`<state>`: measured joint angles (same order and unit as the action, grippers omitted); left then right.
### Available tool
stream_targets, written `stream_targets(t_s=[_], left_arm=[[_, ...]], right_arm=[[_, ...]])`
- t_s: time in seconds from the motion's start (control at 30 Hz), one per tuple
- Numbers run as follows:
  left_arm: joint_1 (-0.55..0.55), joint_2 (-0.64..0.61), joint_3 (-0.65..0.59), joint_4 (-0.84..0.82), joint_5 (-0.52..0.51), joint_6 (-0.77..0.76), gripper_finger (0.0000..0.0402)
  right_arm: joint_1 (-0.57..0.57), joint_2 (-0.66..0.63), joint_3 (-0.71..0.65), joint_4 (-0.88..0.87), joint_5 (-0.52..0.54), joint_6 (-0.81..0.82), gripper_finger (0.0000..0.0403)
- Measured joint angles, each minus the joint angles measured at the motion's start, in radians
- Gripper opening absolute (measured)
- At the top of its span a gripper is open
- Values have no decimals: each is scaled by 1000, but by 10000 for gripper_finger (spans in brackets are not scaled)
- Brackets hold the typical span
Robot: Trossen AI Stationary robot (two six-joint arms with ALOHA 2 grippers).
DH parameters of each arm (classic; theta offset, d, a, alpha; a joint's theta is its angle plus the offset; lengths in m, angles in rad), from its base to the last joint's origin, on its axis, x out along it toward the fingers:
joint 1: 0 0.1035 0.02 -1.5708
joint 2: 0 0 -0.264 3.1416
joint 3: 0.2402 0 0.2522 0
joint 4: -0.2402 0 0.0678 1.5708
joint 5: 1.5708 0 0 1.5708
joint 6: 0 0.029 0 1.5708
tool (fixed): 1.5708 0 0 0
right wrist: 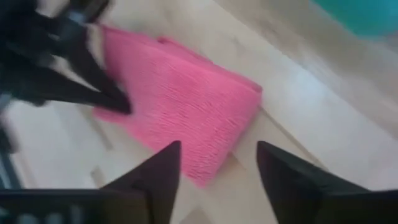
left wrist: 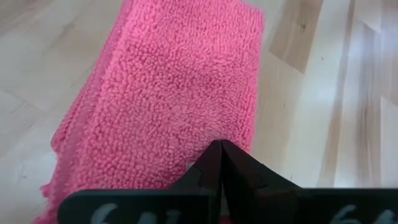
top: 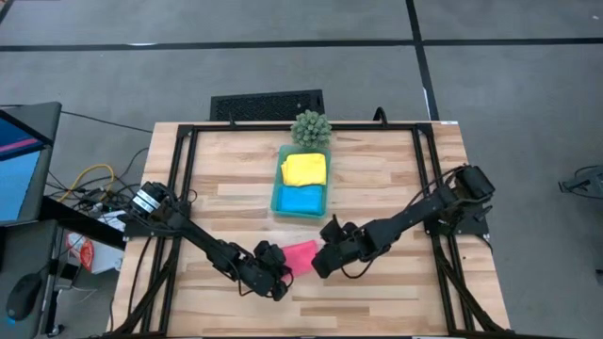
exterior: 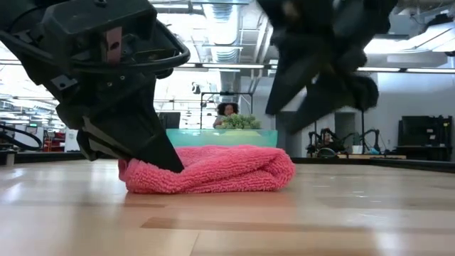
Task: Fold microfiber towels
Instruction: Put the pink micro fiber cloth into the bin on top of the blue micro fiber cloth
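Pink towel: the folded hot pink towel lies on the desk near its front edge, about the middle, between the two tools. In the low view its left end is only partly hidden behind the left tool.
Towels in tray: a yellow towel and a blue towel lie folded in the teal tray, yellow at the far end, blue at the near end. The tray stands farther back than the pink towel.
Towel count: three towels can be seen, one pink, one yellow, one blue. No green one can be made out from any view.
Left tool: the left tool has its tips pressed together and down on the near left end of the pink towel. Whether any cloth is pinched between the tips cannot be told.
Right tool: the right tool hangs just right of the pink towel with its fingers spread and nothing between them. In the low view it is lifted off the desk and cut off at the top.
Plant: one small spiky green plant stands at the far end of the tray.
Room: in the low view a person shows far behind the tray, mostly hidden by it.
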<state>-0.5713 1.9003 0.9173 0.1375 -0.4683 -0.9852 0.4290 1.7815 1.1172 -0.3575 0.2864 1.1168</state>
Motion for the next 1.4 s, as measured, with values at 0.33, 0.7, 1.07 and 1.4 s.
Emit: stream_targets(t_s=[0.33, 0.7, 1.07, 1.4], left_arm=[[0, 0, 0, -13, 0, 5, 0], [1, -1, 0, -31, 20, 22, 0], [1, -1, 0, -33, 25, 22, 0], [2, -1, 0, -33, 36, 22, 0]], right_arm=[[-26, 162, 0, 204, -104, 83, 306], [-37, 177, 1, 178, -157, 31, 171], [-47, 91, -2, 76, -122, 9, 171], [-17, 35, 0, 283, -105, 25, 280]])
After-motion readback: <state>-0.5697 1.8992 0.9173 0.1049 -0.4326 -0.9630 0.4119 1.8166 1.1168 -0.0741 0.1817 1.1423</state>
